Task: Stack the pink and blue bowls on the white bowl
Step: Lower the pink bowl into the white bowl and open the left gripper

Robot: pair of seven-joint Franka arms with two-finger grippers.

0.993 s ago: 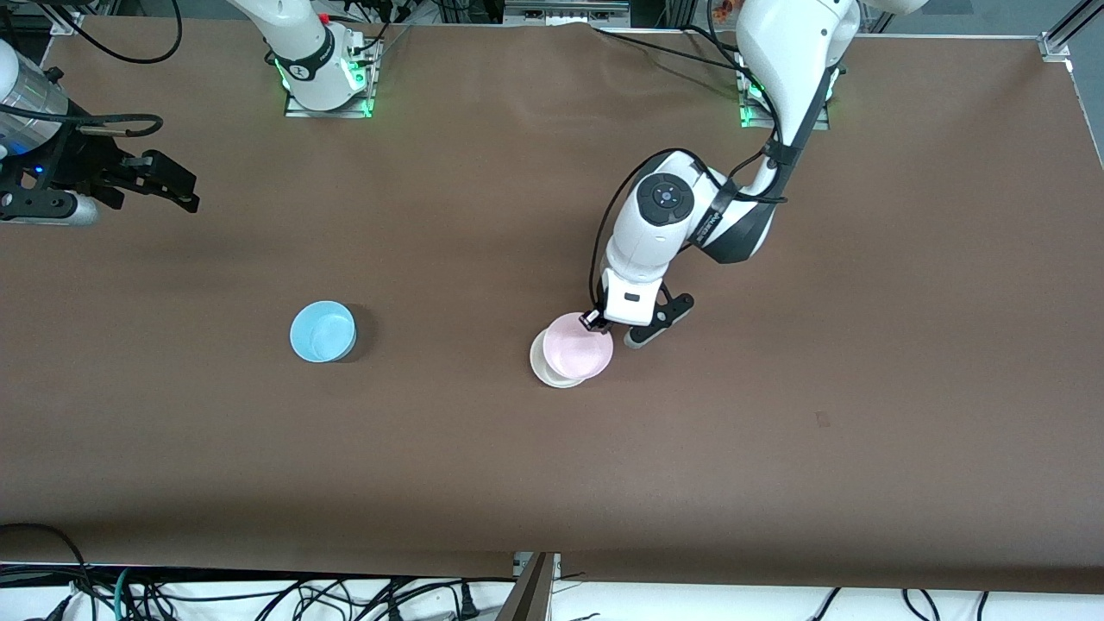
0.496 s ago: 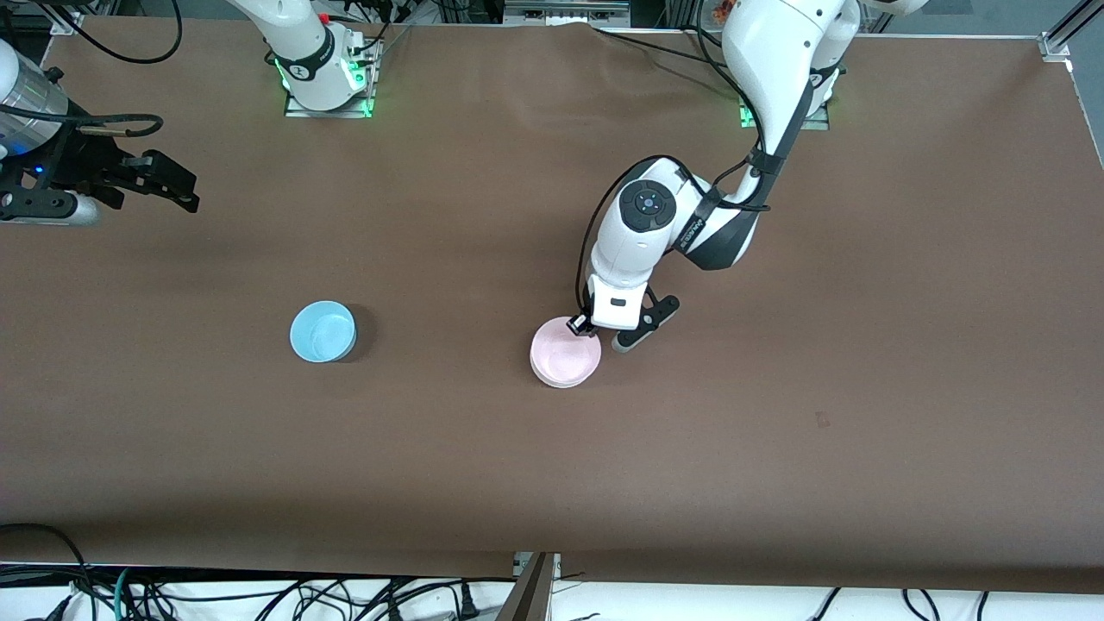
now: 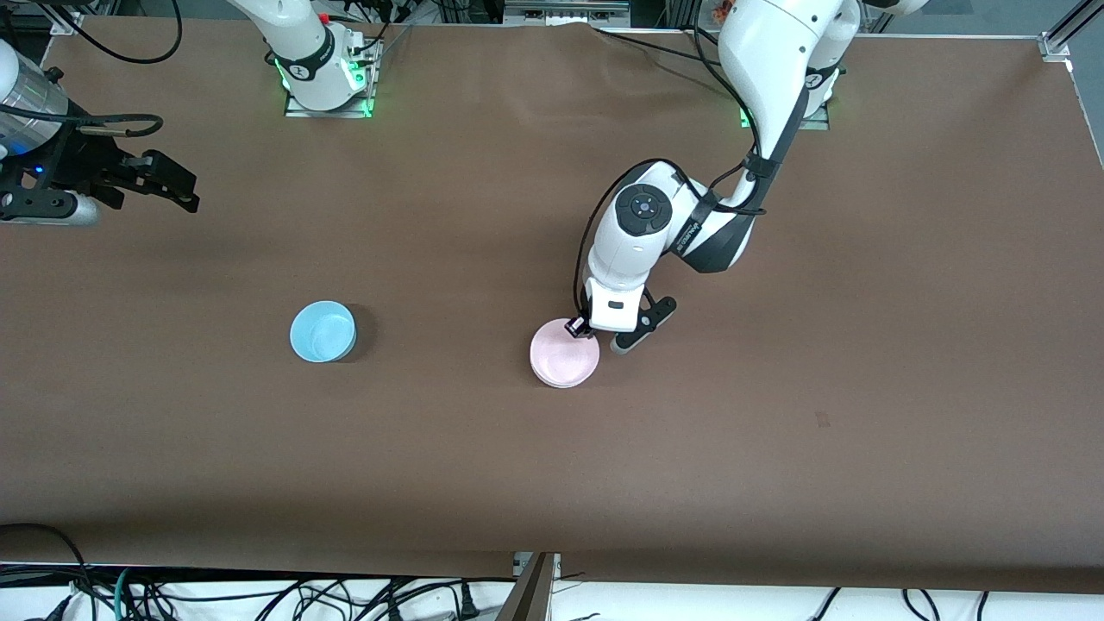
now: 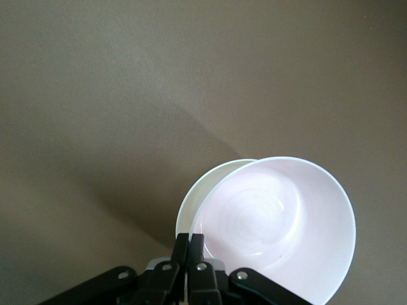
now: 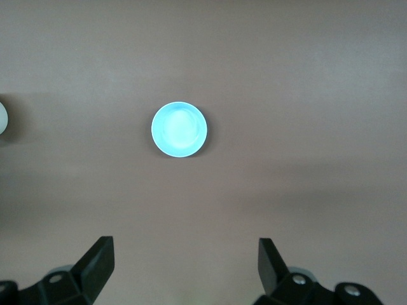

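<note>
The pink bowl (image 3: 565, 354) is held just above the white bowl (image 4: 189, 198), near the table's middle. In the left wrist view the pink bowl (image 4: 280, 222) covers most of the white one, and only a crescent of white rim shows. My left gripper (image 3: 576, 328) is shut on the pink bowl's rim, its fingertips (image 4: 196, 240) pinched together. The blue bowl (image 3: 323, 331) stands alone toward the right arm's end of the table and also shows in the right wrist view (image 5: 179, 129). My right gripper (image 3: 178, 187) waits open and empty, high over that end (image 5: 184, 243).
Brown table surface (image 3: 776, 414) all around the bowls. The arm bases (image 3: 326, 78) stand along the edge farthest from the front camera. Cables hang below the table's near edge.
My left gripper has carried the pink bowl toward the right arm's end and down, from offset over the white bowl to nearly lined up just above it. The right arm has not moved.
</note>
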